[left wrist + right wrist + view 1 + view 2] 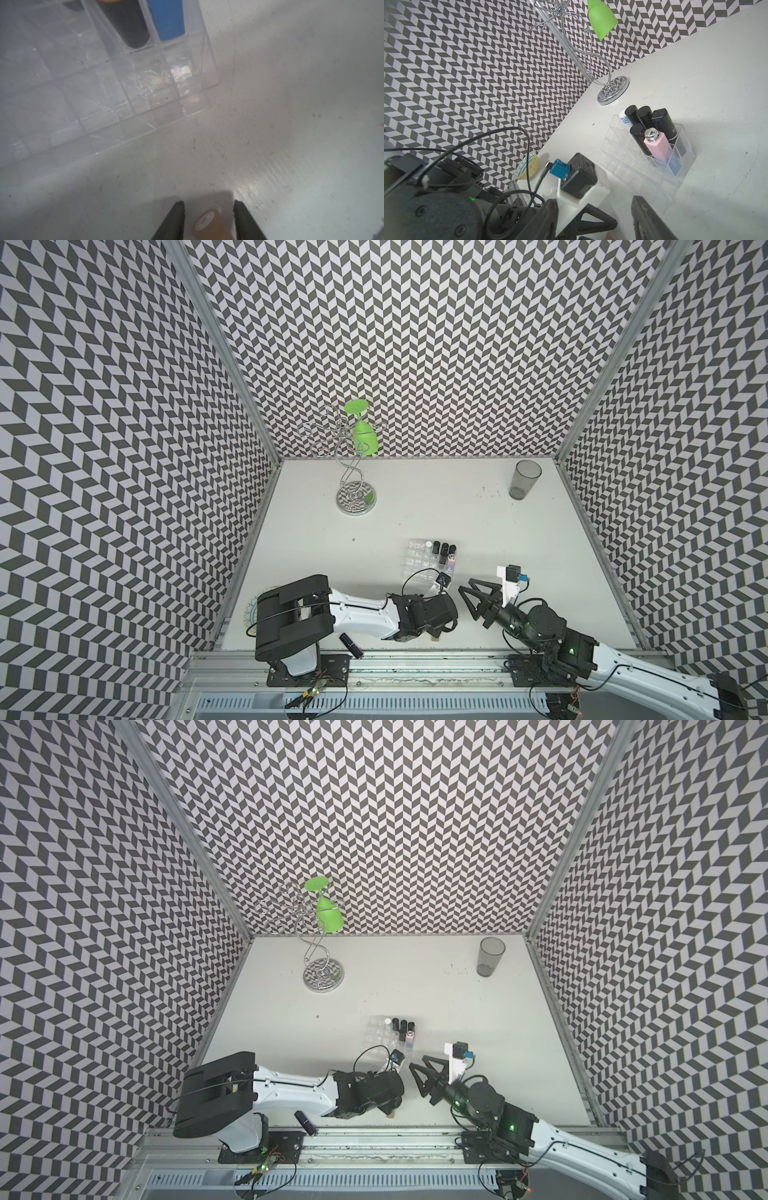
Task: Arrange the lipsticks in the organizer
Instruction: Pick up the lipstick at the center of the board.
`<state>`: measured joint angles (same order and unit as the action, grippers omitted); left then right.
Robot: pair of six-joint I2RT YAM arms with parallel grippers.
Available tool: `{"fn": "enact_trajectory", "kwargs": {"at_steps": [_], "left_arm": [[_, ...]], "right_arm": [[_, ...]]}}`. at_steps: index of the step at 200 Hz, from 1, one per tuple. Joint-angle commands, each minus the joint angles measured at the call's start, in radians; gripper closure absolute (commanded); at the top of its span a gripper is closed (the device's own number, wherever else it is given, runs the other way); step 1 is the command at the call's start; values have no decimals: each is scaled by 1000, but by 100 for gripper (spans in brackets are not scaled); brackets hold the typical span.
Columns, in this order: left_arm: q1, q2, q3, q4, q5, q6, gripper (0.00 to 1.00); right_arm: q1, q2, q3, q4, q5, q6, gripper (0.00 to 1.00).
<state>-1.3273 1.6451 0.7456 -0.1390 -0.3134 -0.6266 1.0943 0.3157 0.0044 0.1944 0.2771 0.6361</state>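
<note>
Now the left jaws are standing spread on both sides of the tan lipstick (pixel 209 225), which is lying lengthwise between them on the tabletop (pixel 291 124), near the organizer (pixel 133 124) ahead.

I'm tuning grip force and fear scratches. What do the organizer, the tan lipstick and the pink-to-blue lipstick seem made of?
The organizer looks like clear rigid plastic, perhaps acrylic: glossy see-through walls with fine scratches. The tan lipstick seems matte plastic or paper-wrapped: no glints, white round end label. The pink-to-blue lipstick has a smooth satin plastic-looking body and a shiny, metal-looking silver neck.
</note>
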Motion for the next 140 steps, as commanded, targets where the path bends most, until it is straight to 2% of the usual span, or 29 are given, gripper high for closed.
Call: {"fn": "enact_trajectory", "kwargs": {"at_steps": [1, 26, 39, 62, 108, 140], "left_arm": [[-19, 48, -44, -155, 93, -39, 71], [-24, 42, -39, -187, 53, -76, 83], [-24, 29, -52, -183, 37, -88, 84], [-22, 12, -57, -165, 6, -90, 100], [16, -84, -69, 30, -64, 0, 100], [40, -249, -94, 140, -143, 61, 100]], "right_arm": [[-5, -1, -110, 37, 10, -10, 39], [-5, -28, -112, 25, 4, -9, 39], [-5, -44, -115, 18, 4, -8, 38], [-4, -68, -122, 7, 9, -9, 38], [-5, -78, -108, 10, 26, -23, 38], [-4, -65, -93, 30, 52, -42, 38]]}}
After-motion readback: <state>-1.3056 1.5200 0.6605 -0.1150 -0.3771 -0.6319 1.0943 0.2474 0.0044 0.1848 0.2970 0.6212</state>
